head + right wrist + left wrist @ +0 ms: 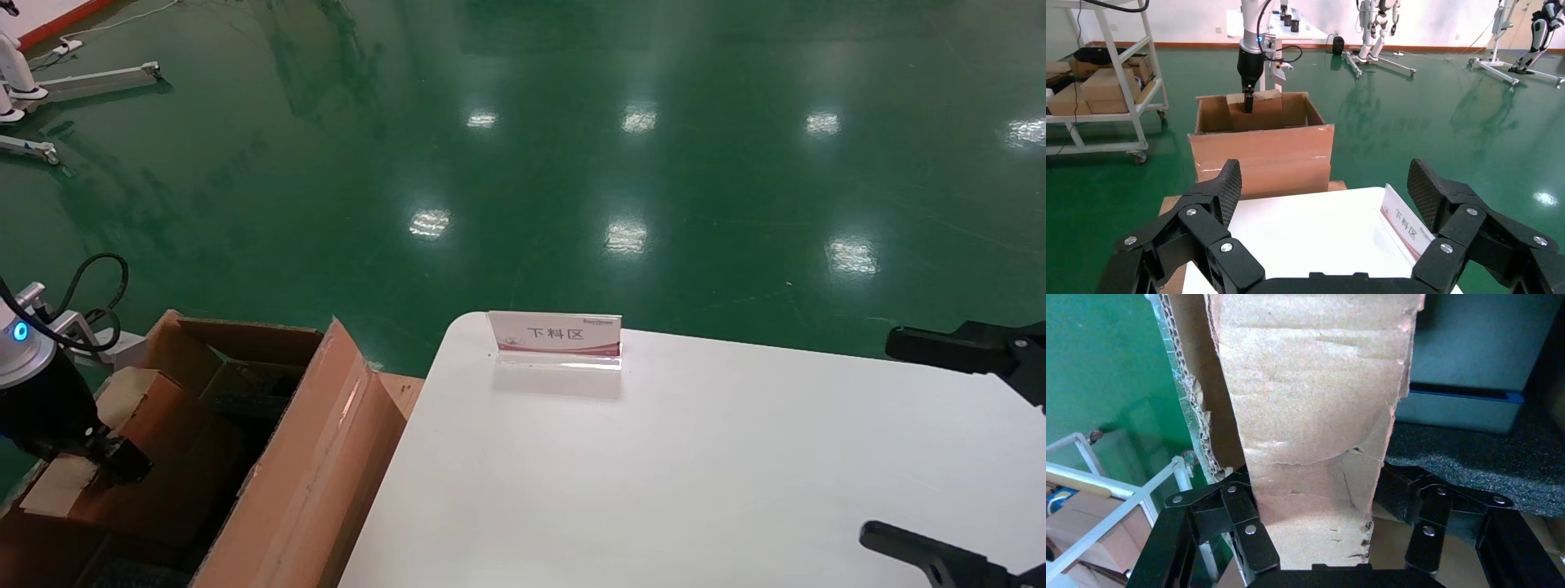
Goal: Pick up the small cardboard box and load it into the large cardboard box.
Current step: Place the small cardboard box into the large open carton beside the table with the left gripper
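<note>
The small cardboard box (163, 441), reddish-brown with a pale bare-cardboard strip, hangs tilted inside the open top of the large cardboard box (319, 457) at my lower left. My left gripper (114, 465) is shut on it. In the left wrist view the scuffed face of the small box (1315, 416) fills the space between the fingers (1248, 539), with black foam (1474, 471) off to the right. From the right wrist view, the large carton (1260, 153) stands beyond the table with the small box (1263, 107) held in it. My right gripper (1324, 184) hovers open and empty over the table.
A white table (654, 474) with a clear sign stand (556, 335) at its far edge lies to the right of the carton. A shelf cart (1101, 92) loaded with boxes stands beyond the carton. Green floor surrounds everything.
</note>
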